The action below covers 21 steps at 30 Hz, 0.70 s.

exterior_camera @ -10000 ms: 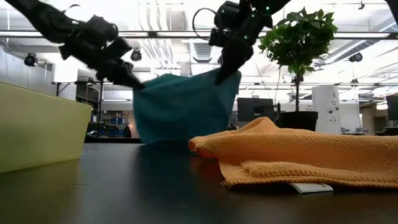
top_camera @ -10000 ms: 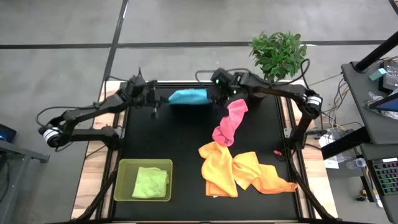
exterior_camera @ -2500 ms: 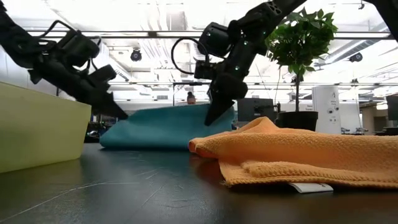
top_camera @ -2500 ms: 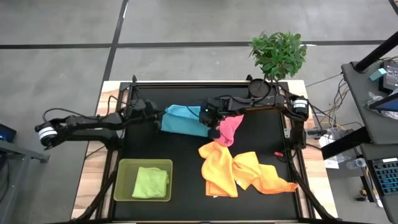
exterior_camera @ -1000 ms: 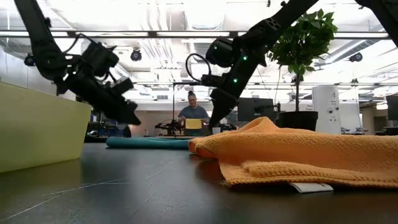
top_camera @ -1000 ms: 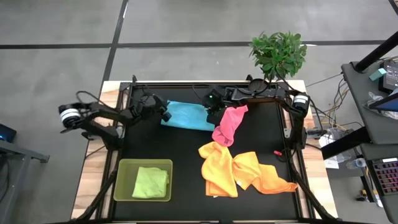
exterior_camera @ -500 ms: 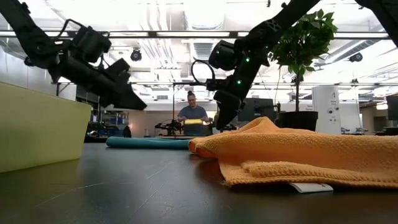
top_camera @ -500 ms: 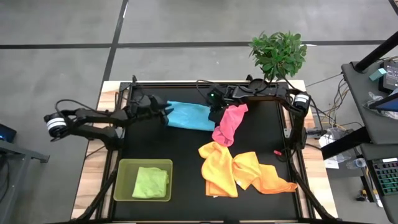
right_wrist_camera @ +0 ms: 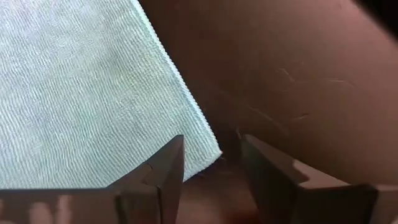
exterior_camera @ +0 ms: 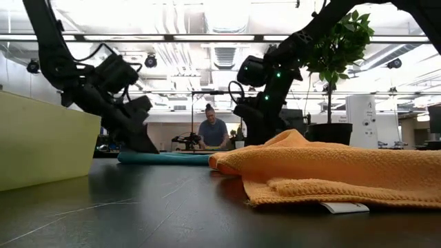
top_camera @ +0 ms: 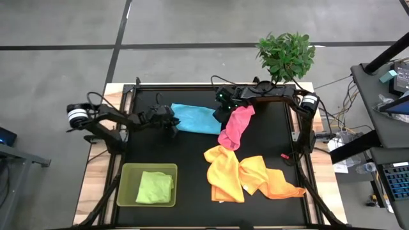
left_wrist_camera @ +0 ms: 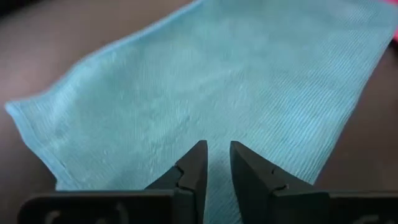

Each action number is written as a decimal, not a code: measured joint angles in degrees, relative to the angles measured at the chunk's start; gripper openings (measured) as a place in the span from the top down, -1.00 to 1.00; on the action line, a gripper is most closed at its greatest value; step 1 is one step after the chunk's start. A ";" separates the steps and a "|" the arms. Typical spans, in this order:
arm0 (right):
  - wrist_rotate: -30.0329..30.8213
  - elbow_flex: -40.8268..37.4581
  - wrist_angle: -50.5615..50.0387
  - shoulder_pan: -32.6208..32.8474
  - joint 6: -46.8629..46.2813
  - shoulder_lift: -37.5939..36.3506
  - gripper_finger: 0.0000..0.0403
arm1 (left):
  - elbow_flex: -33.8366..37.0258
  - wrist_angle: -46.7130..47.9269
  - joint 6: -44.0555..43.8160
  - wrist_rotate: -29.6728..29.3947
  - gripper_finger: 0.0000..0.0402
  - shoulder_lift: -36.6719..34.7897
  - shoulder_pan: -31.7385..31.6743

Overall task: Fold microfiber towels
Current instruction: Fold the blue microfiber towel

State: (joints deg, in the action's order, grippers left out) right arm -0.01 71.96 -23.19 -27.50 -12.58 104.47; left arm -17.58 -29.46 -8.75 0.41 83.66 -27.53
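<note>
At the far edge of the black worktop, a light blue towel lies flat, thin and finely ribbed, with stitched hems. The left hand, fingers barely parted and empty, hovers over one end; the right hand, open wider and holding nothing, frames a corner at the other. Soft and light, the cloth likely lifts best pinched at its corners. Pink and orange towels wait nearby.
</note>
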 joint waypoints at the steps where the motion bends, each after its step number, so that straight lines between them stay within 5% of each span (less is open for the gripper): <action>1: 0.01 -0.60 0.94 0.00 -0.38 0.00 0.23 | 0.00 0.05 0.00 -0.03 0.76 0.73 0.00; 21: -0.36 -10.23 15.55 1.74 -3.43 -0.09 0.32 | -0.31 -0.03 0.09 -0.64 0.84 2.18 -0.09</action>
State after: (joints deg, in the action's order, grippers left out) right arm -0.38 61.73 -7.64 -25.76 -16.00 104.38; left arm -17.89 -29.50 -8.67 -0.23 85.84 -27.62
